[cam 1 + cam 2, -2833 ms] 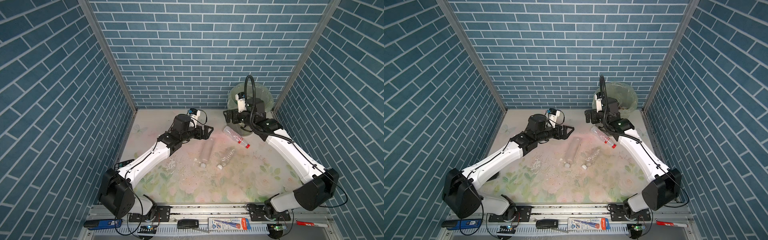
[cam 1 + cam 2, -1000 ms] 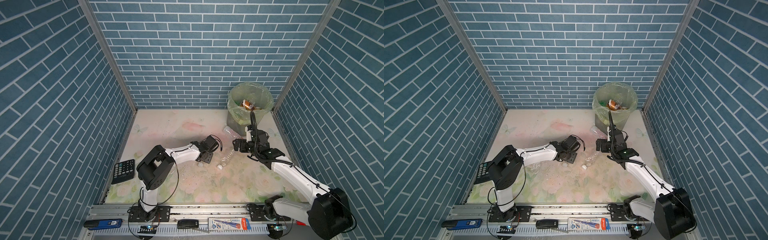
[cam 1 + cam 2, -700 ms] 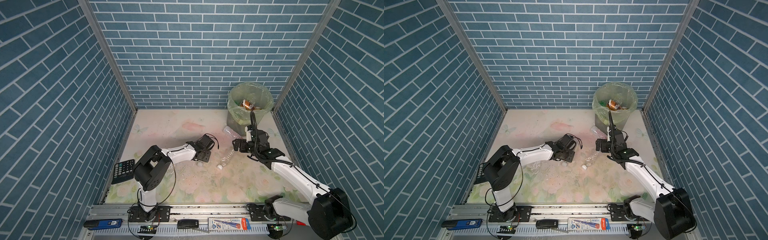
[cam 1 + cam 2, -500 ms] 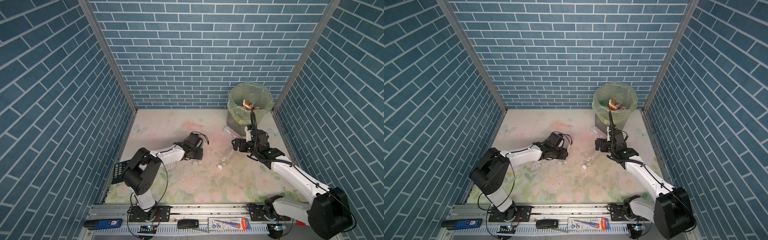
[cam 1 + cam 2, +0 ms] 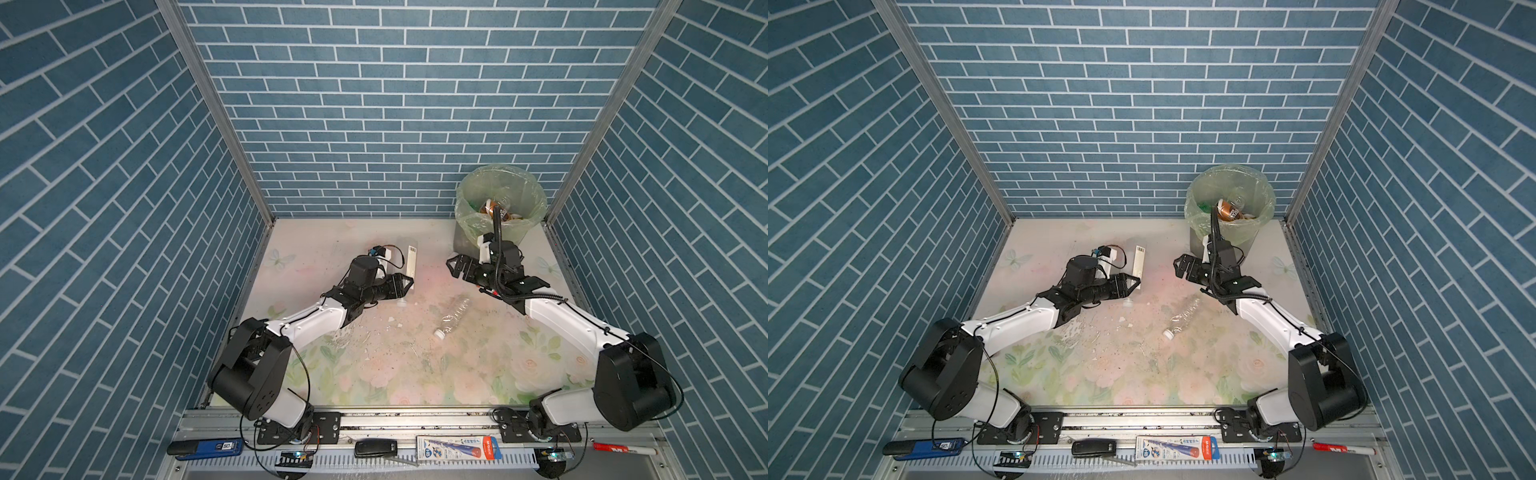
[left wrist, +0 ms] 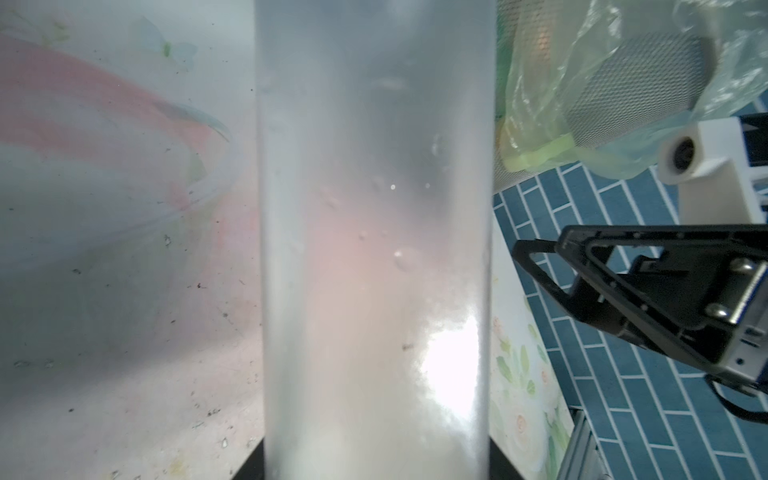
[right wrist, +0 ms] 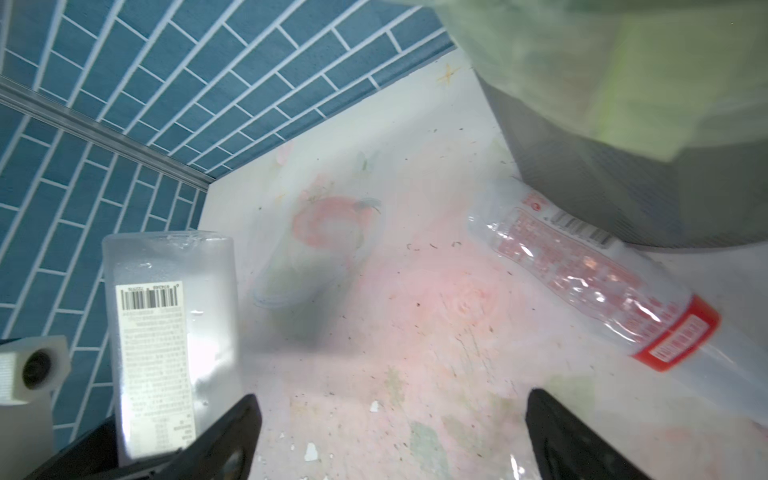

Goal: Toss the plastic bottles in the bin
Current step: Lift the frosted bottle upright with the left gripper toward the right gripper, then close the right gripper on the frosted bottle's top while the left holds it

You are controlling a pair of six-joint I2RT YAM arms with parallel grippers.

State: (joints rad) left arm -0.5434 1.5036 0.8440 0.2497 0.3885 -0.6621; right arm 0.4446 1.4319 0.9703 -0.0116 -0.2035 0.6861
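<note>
My left gripper (image 5: 401,287) (image 5: 1128,286) is shut on a frosted plastic bottle (image 5: 410,259) (image 5: 1139,258) with a white barcode label, held off the mat, base up and cap down. That bottle fills the left wrist view (image 6: 374,249), between the left gripper's (image 6: 374,471) fingers. My right gripper (image 5: 455,266) (image 5: 1181,266) (image 7: 390,449) hangs open and empty near the bin's foot. A red-labelled bottle (image 7: 602,282) lies against the bin. A crumpled clear bottle (image 5: 451,316) (image 5: 1181,316) lies mid-mat. The bin (image 5: 462,208) (image 5: 1192,208) at the back right holds a brown bottle (image 5: 1229,210).
Brick walls close in the left, back and right sides. A blue stapler (image 5: 208,446), a black key fob (image 5: 376,446), a toothpaste box (image 5: 457,453) and a red marker (image 5: 619,449) lie on the front rail. White flecks dot the mat.
The left arm has gone down and come partway back up, lifting the frosted bottle off the mat. The right gripper has come down and stays open.
</note>
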